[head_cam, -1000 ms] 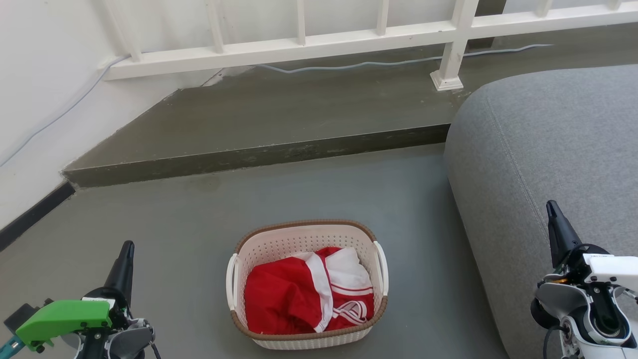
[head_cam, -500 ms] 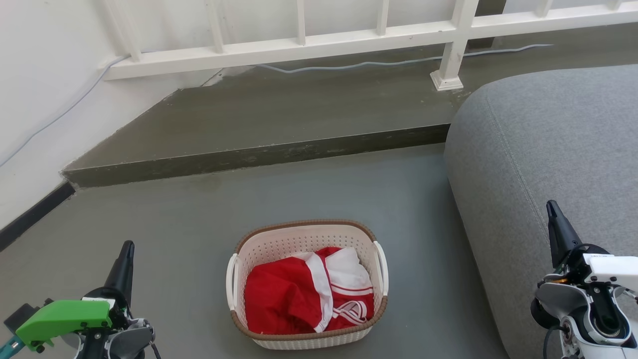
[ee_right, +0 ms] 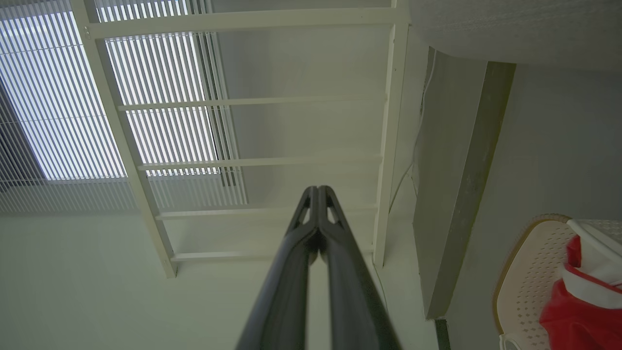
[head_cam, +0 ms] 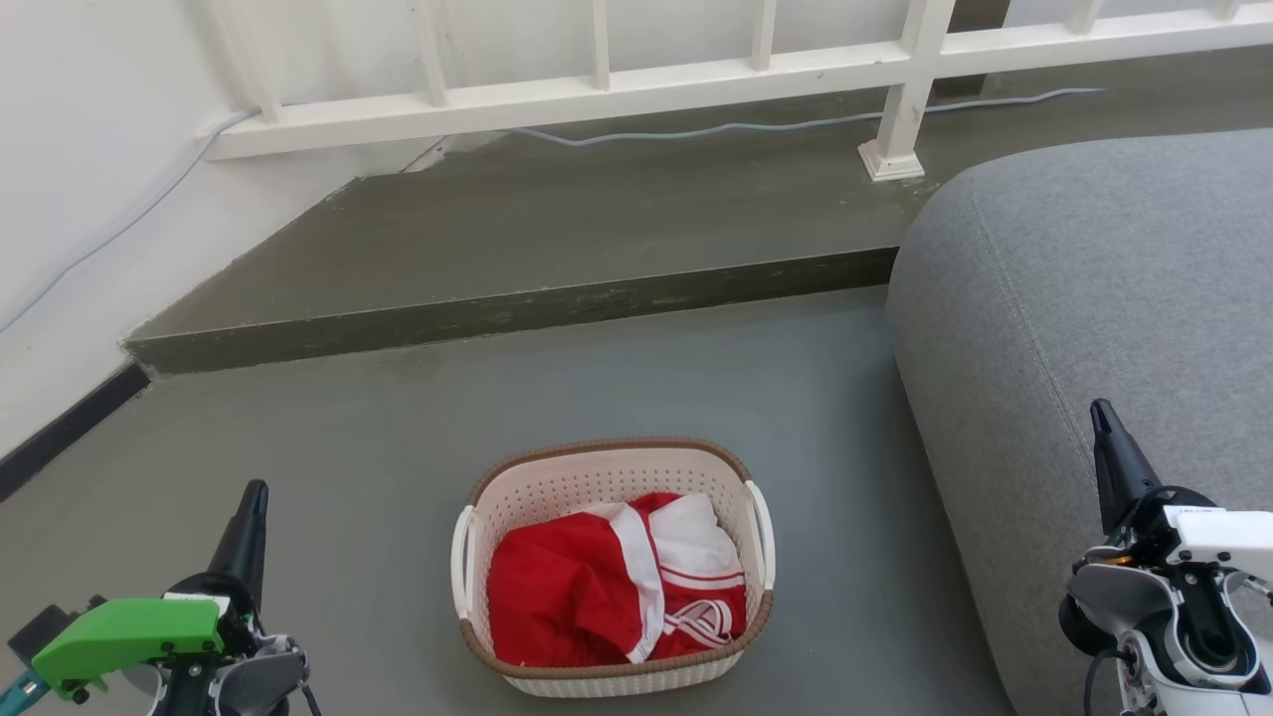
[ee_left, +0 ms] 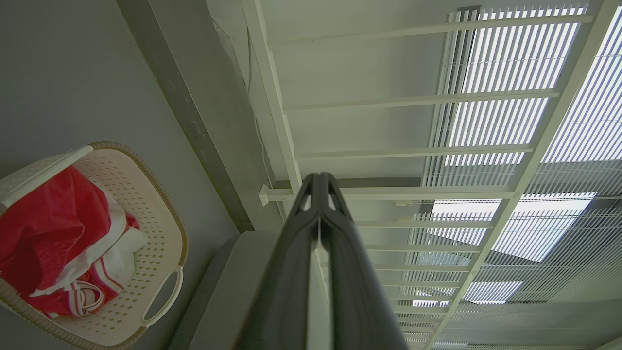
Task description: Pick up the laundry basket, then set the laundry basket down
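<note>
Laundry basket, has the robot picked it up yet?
Not yet. Nothing looks done: the laundry basket sits on the floor with red and white clothes inside. Nothing is in hand: the left gripper and right gripper are shut and empty, one at each side, apart from it. Left to do: grab it, lift it, set it down.

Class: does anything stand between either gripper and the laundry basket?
Nothing visible does. Only grey floor lies between the left gripper and the laundry basket. The grey sofa stands beside the right gripper, so its edge may crowd that approach.
</note>
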`<state>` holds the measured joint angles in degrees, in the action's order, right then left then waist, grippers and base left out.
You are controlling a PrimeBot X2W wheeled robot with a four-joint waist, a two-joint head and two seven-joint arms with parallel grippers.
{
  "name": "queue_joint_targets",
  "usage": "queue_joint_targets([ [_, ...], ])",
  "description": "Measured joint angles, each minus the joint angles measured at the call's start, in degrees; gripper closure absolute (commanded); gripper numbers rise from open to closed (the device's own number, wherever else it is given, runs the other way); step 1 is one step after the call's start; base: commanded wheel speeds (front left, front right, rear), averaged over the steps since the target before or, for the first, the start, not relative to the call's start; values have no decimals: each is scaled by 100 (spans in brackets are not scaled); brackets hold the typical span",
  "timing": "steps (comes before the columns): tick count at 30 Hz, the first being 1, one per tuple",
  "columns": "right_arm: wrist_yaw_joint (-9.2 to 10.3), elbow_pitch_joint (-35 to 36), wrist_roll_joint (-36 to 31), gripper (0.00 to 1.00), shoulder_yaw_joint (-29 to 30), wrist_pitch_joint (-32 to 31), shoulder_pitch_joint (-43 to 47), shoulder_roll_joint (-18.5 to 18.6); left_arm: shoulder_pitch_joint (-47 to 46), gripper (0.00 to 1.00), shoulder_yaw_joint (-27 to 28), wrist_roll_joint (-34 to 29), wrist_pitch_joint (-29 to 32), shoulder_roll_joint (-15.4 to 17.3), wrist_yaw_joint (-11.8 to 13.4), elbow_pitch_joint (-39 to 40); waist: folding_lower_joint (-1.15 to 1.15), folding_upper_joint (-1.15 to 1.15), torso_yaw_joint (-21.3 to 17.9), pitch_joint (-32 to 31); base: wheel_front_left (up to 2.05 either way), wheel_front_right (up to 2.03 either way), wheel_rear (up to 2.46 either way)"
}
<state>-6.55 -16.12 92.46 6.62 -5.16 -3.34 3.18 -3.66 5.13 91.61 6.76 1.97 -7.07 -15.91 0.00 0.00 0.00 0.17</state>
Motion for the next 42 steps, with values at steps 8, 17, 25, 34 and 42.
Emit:
queue_joint_targets([
  [8,0,1,0,100,2,0,0,-2,0,100,-1,0,0,0,0,1,0,0,0,0,0,0,0],
  [17,-1,2,0,100,3,0,0,-3,0,100,-1,0,0,0,0,2,0,0,0,0,0,0,0],
  [25,0,2,0,100,5,-1,0,-5,0,100,-2,0,0,0,0,2,0,0,0,0,0,0,0],
  [34,0,3,0,100,10,-1,0,-8,0,100,-2,0,0,0,0,2,0,0,0,0,0,0,0],
  [42,-1,3,0,100,11,-1,0,-9,0,100,-2,0,0,0,0,3,0,0,0,0,0,0,0],
])
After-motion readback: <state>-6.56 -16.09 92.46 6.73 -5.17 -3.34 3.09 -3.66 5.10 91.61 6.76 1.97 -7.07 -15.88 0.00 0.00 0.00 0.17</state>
